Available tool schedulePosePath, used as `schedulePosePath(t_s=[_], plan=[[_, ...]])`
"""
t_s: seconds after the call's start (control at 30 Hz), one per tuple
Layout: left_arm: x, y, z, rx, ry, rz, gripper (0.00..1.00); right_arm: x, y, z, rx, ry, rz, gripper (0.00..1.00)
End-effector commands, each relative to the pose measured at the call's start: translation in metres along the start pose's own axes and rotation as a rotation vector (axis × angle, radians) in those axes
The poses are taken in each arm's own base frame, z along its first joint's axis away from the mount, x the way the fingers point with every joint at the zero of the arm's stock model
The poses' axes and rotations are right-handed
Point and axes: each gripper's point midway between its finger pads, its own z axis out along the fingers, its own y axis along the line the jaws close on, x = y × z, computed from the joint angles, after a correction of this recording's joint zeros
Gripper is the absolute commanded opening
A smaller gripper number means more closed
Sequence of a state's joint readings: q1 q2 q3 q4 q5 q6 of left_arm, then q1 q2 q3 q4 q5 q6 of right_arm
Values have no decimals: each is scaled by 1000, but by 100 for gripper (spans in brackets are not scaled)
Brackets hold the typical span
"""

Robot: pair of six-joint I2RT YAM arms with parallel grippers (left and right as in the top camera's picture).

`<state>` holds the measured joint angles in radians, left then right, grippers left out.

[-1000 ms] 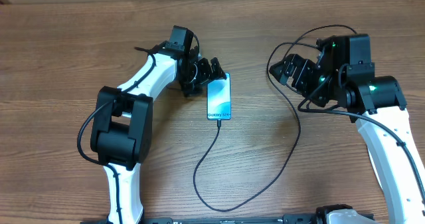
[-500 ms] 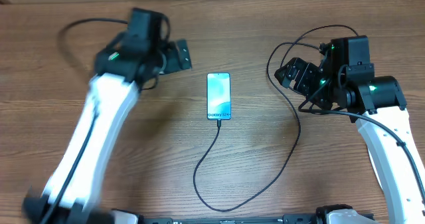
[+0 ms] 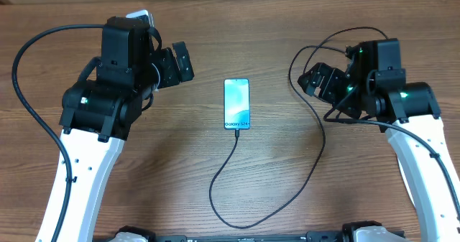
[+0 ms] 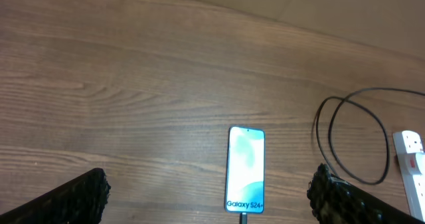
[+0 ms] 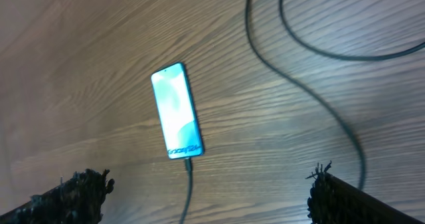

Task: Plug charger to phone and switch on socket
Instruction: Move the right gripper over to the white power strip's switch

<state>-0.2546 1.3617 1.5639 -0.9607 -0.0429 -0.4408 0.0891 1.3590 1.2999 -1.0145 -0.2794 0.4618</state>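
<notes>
Black charger (image 3: pixel 223 177) cable meets the lower end of the phone (image 3: pixel 237 103), seemingly plugged in, and the phone lies flat on the tabletop (image 3: pixel 72 41), so I judge only the switch remains. The left jaws and right jaws hang wide apart and empty on either side of the phone. Only the left wrist view shows the white socket (image 4: pixel 413 164), right of the phone beyond the cable loop; overhead, the right arm (image 3: pixel 402 105) seemingly covers it.

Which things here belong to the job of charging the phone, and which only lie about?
Job: slim phone with cyan screen; thin black charger cable, tip at the phone's lower end; long white socket strip.
Lying about: only the brown wooden table.
</notes>
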Motion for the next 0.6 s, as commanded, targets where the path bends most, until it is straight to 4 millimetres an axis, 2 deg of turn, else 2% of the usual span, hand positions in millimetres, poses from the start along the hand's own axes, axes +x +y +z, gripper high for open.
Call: schedulePosePath(t_s=[0.0,0.17,0.2,0.3,0.33,0.43,0.5,0.57], plan=[[2,4,2,-25,9,20,100,-20,-15,-16,-39,-40,-13,100],[2,4,3,-25,9,20,100,-58,-63,-40,-87,-58,81,100],[2,4,3,-25,9,20,100,-67,-77,-45,-83,-58,102,100],[2,4,3,-25,9,20,100,-93,-110,-50,-62,-65,143,100],[2,4,3,-25,9,20,100,-107,-123,-49,-52,-78,142,100],[2,4,3,-25,9,20,100,-135,-146,-36,-30,-119,144,100],[2,4,3,-25,9,20,100,-152,-166,-23,30,-161,139,100],[2,4,3,-25,9,20,99,-168,-195,-10,135,-201,131,100]])
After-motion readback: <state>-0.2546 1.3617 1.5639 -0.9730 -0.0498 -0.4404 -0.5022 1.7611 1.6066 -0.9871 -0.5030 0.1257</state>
